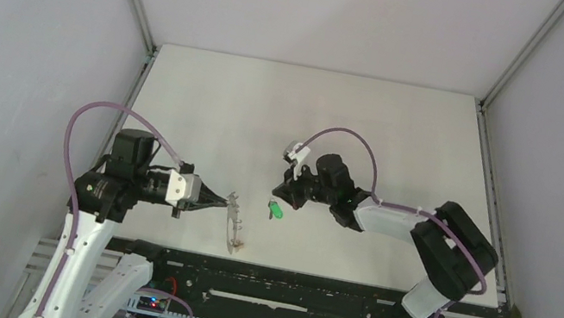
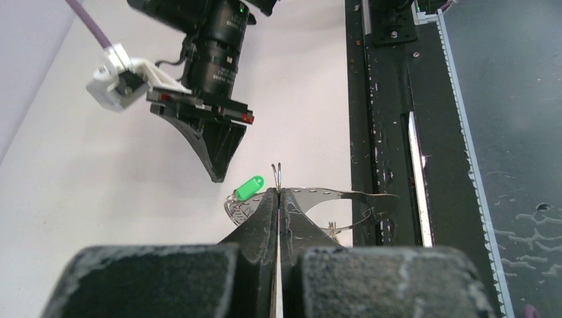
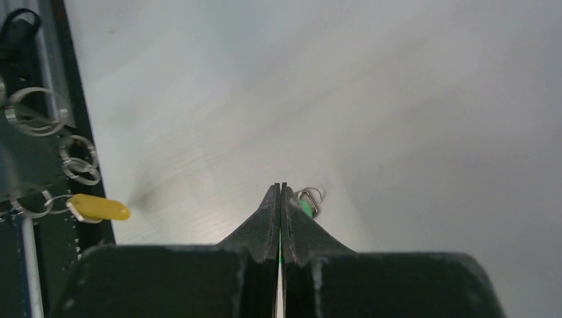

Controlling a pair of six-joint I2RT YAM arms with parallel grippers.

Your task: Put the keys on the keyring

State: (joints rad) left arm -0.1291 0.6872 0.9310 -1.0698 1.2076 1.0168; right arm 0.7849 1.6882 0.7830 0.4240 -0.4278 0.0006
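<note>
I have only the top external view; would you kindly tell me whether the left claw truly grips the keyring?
Observer: Yes. The left wrist view shows the left claw shut on the rim of the keyring.
Operator: Thank you. And the other arm?
Observer: The right claw is shut. The green key shows just beside its tips, so I cannot tell whether it is gripped.
Operator: Is anything attached to that key?
Observer: A small wire ring sits at its head.

Shiny metal keyring (image 2: 331, 193), glossy green key (image 2: 250, 188)
</note>
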